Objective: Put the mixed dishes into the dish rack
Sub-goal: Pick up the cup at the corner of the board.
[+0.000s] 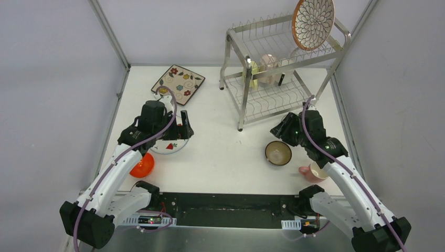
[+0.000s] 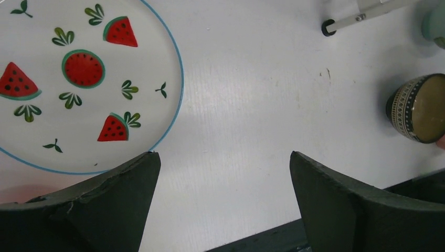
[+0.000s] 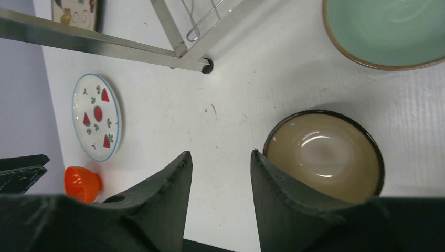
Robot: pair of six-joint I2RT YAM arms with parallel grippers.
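The silver dish rack (image 1: 239, 68) stands at the back right. A round petal-pattern plate (image 1: 313, 22) is upright on its upper tier, and pale cups (image 1: 267, 70) sit on the lower shelf. My left gripper (image 2: 223, 157) is open over bare table, with its left fingertip at the edge of the white watermelon plate (image 2: 78, 84). My right gripper (image 3: 220, 155) is open and empty, and its right finger is beside the rim of the brown bowl (image 3: 325, 155). A mint bowl (image 3: 383, 31) lies just beyond. The square floral plate (image 1: 178, 84), orange bowl (image 1: 142, 165) and pink cup (image 1: 313, 172) rest on the table.
The rack's front foot (image 3: 208, 65) stands on the table a little beyond my right gripper. White walls and metal posts close in the table on three sides. A black base strip (image 1: 225, 202) runs along the near edge between the arm bases.
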